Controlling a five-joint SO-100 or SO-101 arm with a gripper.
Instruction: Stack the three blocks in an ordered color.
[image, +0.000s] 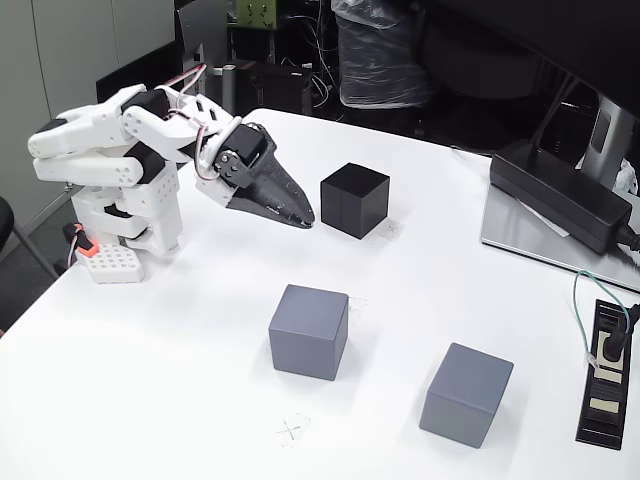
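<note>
Arm folding low at 9 o'clock, claw (300, 217) pointing toward 4 o'clock, pressed together, gripping nothing, still beside the black block (354, 199). Monitor getting cropped at 2 o'clock.

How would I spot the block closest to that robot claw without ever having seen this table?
Start at the white robot arm at the left of the white table in the fixed view. Its dark gripper points right, at a cube standing just beyond its tip. That black block is the only black one; the two grey blocks sit nearer the camera.
</note>
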